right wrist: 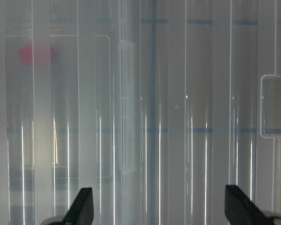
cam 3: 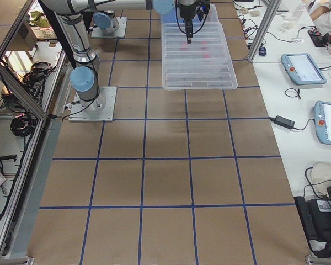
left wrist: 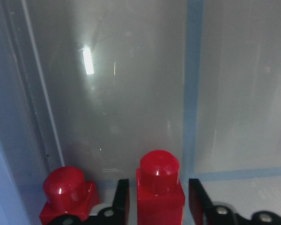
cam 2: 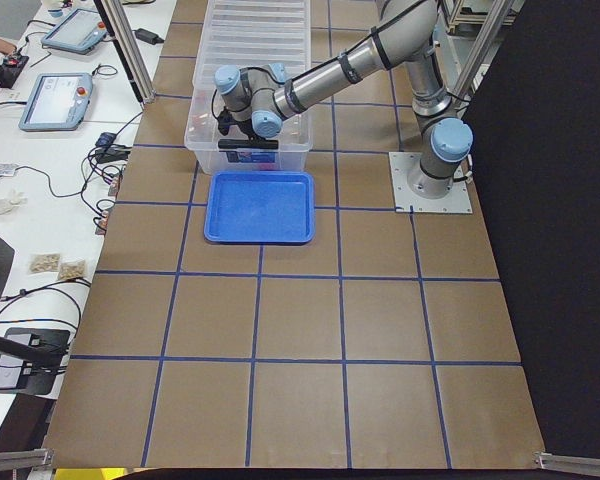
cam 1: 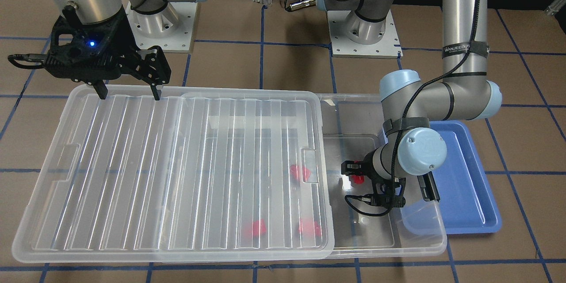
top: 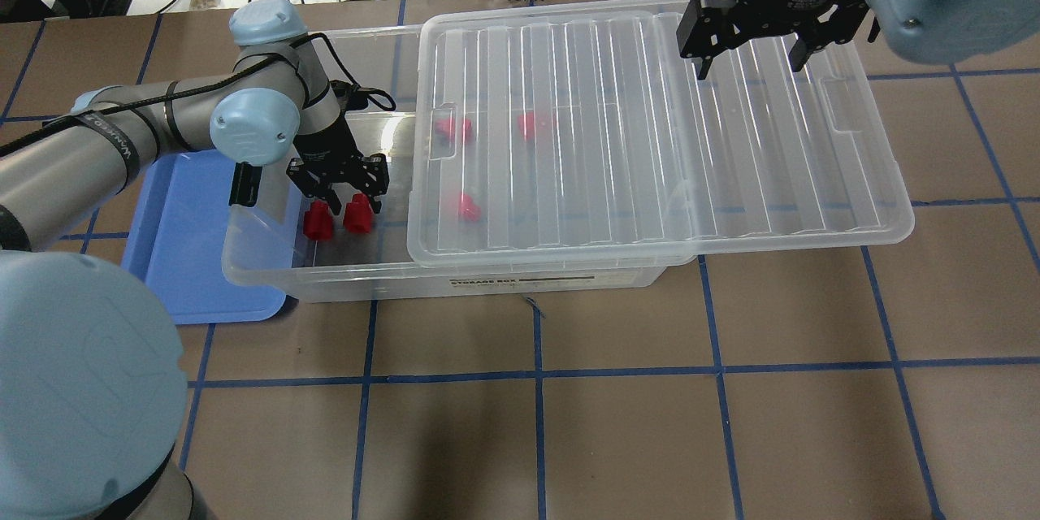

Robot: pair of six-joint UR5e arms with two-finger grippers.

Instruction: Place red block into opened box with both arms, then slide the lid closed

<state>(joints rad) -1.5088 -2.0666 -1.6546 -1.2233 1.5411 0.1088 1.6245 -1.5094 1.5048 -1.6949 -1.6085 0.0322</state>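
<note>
The clear box (top: 487,284) lies across the table with the ridged lid (top: 650,138) slid toward my right, leaving the left end uncovered. My left gripper (top: 347,199) reaches down into that uncovered end. It is open, and one red block (left wrist: 159,187) stands on the box floor between its fingers with a thin gap at each side. Another red block (left wrist: 68,192) sits just beside it. Three more red blocks (top: 452,128) (top: 532,123) (top: 467,205) show through the lid. My right gripper (top: 751,65) is open with wide jaws, high above the lid's right part.
A blue tray (top: 187,244) rests against the box's left short end, under my left forearm. Both arm bases (cam 1: 362,31) are bolted to the table behind the box. Brown table with blue grid lines (top: 536,374) lies on the robot's side of the box.
</note>
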